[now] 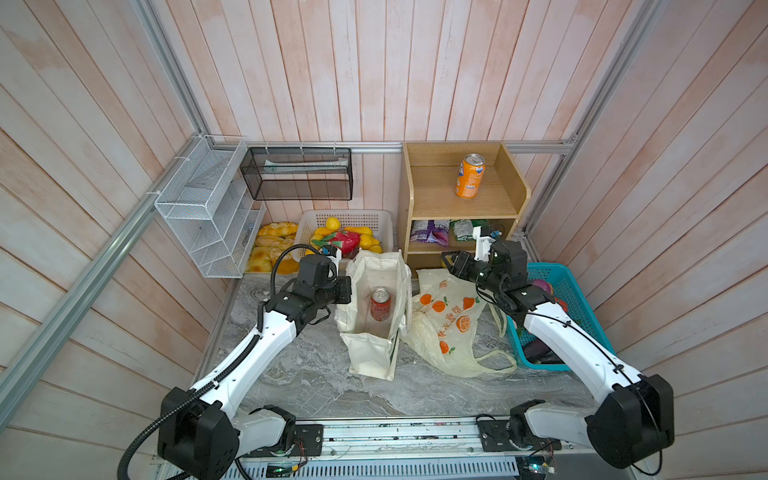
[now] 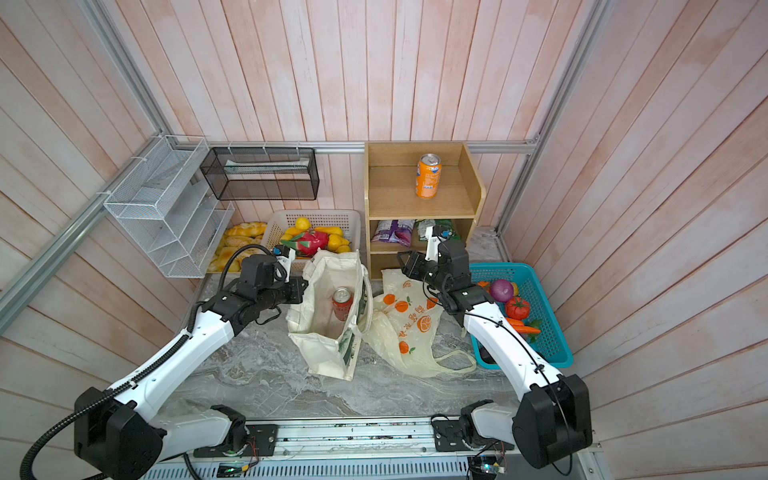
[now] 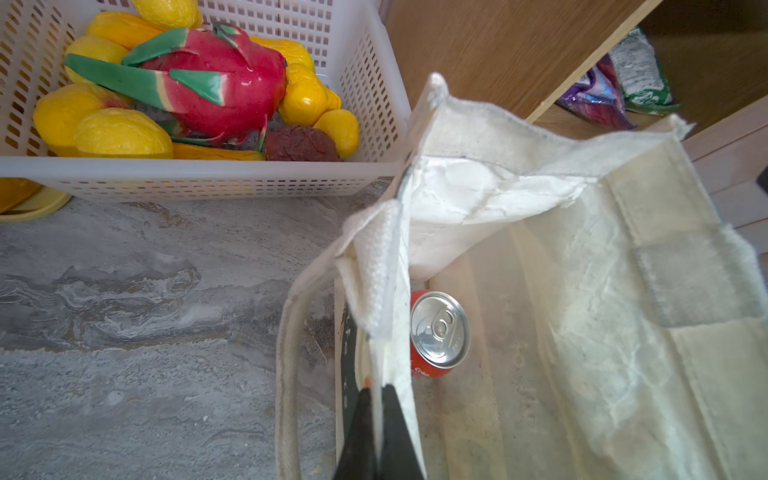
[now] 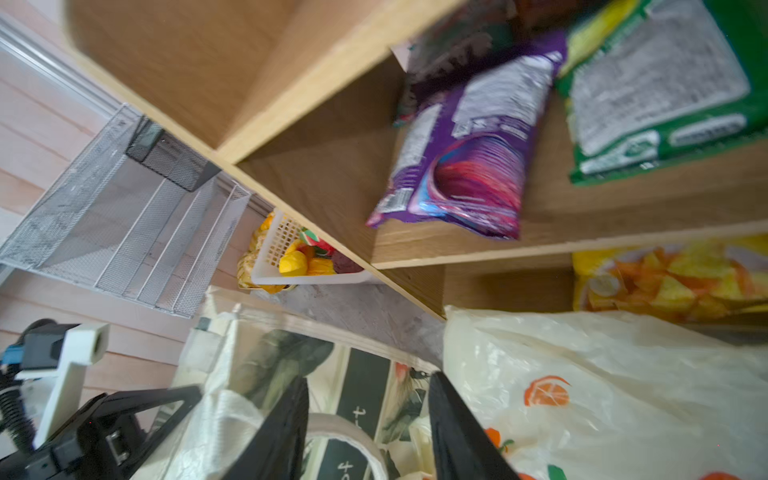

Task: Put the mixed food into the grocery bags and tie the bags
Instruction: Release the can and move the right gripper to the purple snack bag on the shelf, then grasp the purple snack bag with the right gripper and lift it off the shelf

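Observation:
A cream canvas tote (image 1: 370, 353) (image 2: 328, 357) stands open mid-table with a red soda can (image 1: 380, 305) (image 3: 438, 332) upright inside. My left gripper (image 1: 348, 291) (image 3: 376, 388) is shut on the tote's left rim. Right of the tote lies the pale-yellow plastic bag (image 1: 449, 328) (image 4: 602, 374) printed with oranges. My right gripper (image 1: 444, 259) (image 4: 370, 378) hovers open above the gap between the two bags, holding nothing. The purple snack packet (image 1: 430, 237) (image 4: 469, 166) lies on the middle shelf just beyond it. Orange toy carrots (image 2: 523, 328) lie in the blue basket (image 2: 498, 266).
The wooden shelf unit (image 1: 465, 208) carries an orange soda can (image 1: 469, 176) on top, a green snack packet (image 1: 463, 228) beside the purple one, and a yellow chip bag (image 4: 665, 282) below. Behind the tote sits a white basket (image 1: 345, 212) of toy fruit. Wire racks hang at the back left.

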`<state>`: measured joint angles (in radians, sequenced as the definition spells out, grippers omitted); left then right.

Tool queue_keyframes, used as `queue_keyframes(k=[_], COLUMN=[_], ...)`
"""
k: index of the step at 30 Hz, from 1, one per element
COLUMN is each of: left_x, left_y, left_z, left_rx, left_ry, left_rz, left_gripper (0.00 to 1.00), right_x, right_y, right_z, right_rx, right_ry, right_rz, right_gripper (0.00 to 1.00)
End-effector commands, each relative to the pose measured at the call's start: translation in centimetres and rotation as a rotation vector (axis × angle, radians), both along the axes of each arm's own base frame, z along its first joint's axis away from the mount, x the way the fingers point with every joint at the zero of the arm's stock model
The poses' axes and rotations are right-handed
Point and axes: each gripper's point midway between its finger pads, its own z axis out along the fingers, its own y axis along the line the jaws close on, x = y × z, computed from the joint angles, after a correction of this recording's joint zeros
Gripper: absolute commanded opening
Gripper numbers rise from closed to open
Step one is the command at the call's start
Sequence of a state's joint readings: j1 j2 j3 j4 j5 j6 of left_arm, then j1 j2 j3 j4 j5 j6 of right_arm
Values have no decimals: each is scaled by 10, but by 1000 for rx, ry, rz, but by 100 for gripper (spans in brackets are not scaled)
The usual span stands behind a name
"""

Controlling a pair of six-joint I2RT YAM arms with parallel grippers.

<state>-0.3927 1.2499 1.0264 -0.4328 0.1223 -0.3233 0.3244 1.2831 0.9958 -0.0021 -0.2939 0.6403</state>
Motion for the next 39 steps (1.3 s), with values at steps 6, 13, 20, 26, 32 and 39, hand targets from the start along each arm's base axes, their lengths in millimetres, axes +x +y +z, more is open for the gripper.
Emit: queue_keyframes(k=[6,13,20,26,32,39], left_x=[-2,-1,-1,1,2,2], left_y=[7,10,8,6,4,5], left_z=[5,12,11,10,12,17], left_rx=[31,54,44,44,40,38], left_ry=[-13,-28,-24,-20,-19,-27], left_rz=[5,7,0,-3,-9,-5], left_gripper=[0,0,0,0,0,0], right_x=[36,70,96,109,115,109], right_y=[-11,-15,-13,-10,-5,-8], right_z=[5,-5,-15,-29,-38,-43], right_rx=[129,161,168,187,223,232], right_ry=[-30,-13,-1,32,58,53], right_rz=[-66,-116,-143,-151,-145,-153], right_gripper=[51,49,53,56,56,64])
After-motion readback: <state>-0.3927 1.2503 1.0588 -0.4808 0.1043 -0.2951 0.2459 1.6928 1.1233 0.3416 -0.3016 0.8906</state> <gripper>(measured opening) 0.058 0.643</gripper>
